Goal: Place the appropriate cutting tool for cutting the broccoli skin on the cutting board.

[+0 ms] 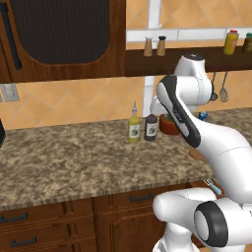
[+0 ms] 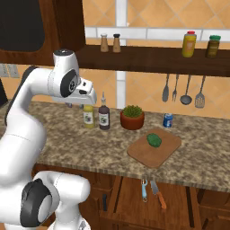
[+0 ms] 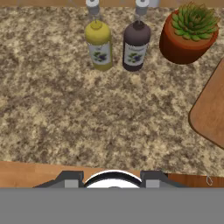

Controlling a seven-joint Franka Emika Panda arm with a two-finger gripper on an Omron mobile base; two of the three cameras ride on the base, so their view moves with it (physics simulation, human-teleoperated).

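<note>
The reddish-brown cutting board [image 2: 164,150] lies on the counter at the right, with the bright-green broccoli [image 2: 154,139] on it. One rounded corner of the board [image 3: 211,114] shows in the hand view. In the open drawer below the counter lie a blue-handled peeler [image 2: 144,189] and an orange-handled knife [image 2: 158,196]. The peeler [image 1: 213,186] also peeks out beside the arm. My gripper [image 3: 113,179] is open and holds nothing. It hangs above the counter's front edge, left of the board and in front of the two bottles.
A yellow bottle [image 3: 99,43] and a dark bottle [image 3: 135,46] stand at the back of the counter, with a potted plant [image 3: 188,33] to their right. A blue can [image 2: 167,120] stands behind the board. Utensils [image 2: 184,92] hang on the wall under a shelf of jars.
</note>
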